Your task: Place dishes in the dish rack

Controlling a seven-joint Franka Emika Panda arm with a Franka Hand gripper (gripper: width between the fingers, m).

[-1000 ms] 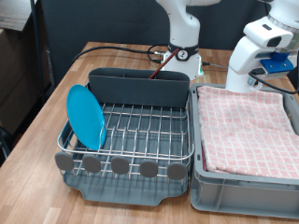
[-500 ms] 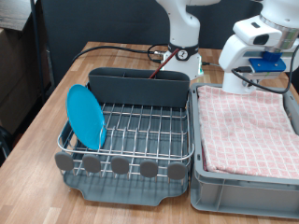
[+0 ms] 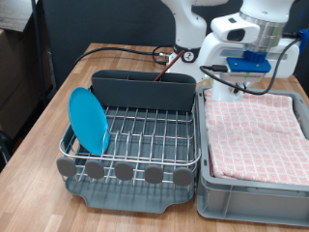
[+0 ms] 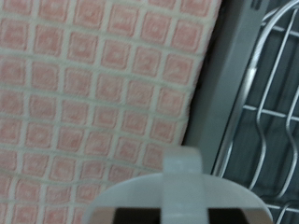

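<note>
the round flat turquoise-blue plate stands on edge in the silver wire grid dish rack at the exterior view's left end, leaning slightly. the rack sits on a dark grey plastic tray, with a tall grey caddy along its far side and a row of round grey tabs along its near edge. all of it rests on the wooden surface.

the white arm's claw hangs over the far corner of the grey bin lined with pink checked cloth, near the caddy's end at the exterior view's right. a blue part shows on the wrist above it. the claw is narrow, though its fingers are hidden in the exterior view. the wrist view is blurred; it shows a white mug with its handle over the cloth, with the bin's wall and rack wires just beside. the mug's handle is between the fingers. no spoon visible.
</note>
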